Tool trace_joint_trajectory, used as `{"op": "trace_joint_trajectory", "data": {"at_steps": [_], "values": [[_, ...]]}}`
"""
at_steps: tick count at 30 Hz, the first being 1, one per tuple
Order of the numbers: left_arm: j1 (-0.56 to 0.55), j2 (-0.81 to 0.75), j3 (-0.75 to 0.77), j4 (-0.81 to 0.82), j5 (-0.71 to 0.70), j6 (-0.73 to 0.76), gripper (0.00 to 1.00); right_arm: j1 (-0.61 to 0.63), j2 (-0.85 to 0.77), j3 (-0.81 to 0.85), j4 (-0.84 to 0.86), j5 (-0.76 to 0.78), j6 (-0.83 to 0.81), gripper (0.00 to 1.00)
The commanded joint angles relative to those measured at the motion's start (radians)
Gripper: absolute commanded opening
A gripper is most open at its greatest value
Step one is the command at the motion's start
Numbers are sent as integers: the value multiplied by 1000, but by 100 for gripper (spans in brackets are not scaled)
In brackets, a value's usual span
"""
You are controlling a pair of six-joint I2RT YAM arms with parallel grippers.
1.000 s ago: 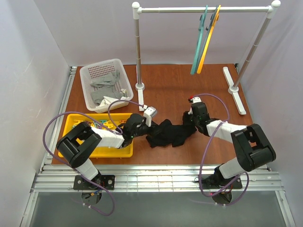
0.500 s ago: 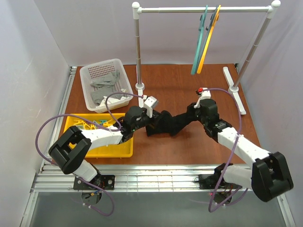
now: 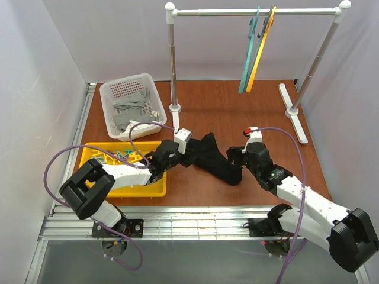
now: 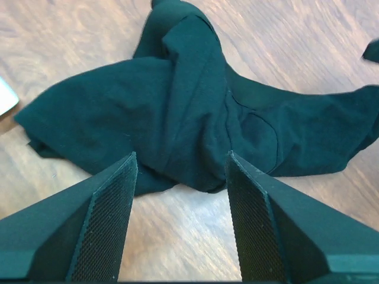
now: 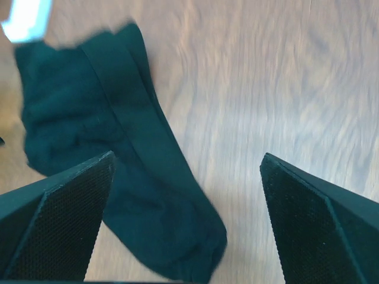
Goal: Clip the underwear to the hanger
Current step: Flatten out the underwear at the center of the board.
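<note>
Both tools have let go of the small black fabric underwear point(image 3: 212, 160). A second ago each pinched one end of it, and half a second ago it hung stretched between them above the surface. The left tool point(image 4: 180, 157) now stands with its fingers parted, the cloth lying just ahead of them. The right tool point(image 5: 187, 156) has spread wide and drawn back toward the near edge. The garment now lies slack on the surface, slanting toward the near right corner.
</note>
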Motion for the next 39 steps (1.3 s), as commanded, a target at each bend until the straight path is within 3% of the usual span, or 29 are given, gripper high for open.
{"op": "trace_joint_trajectory", "data": {"at_steps": [1,5,10,16,21,30,34,37,38,39], "values": [[-5,-77,7,14,-70,-25,55,2,9,14,167,14,-50,90],[-5,-31,33,14,-80,-42,55,4,241,88,262,-64,-91,88],[-6,5,4,121,-78,-36,55,-1,434,81,511,-210,-185,82],[-3,46,42,175,-64,21,56,-30,508,64,722,-377,-255,79],[41,104,67,213,21,23,56,-71,571,79,782,-441,-275,80],[66,170,77,251,49,21,56,-148,768,139,922,-621,-266,77],[69,175,74,250,34,24,56,-157,830,147,1014,-697,-249,60],[70,167,61,251,22,29,56,-169,858,146,1072,-750,-222,38],[72,166,56,251,20,30,56,-171,861,149,1074,-744,-217,16],[73,163,54,250,13,30,56,-171,856,148,1071,-735,-212,9]]}}
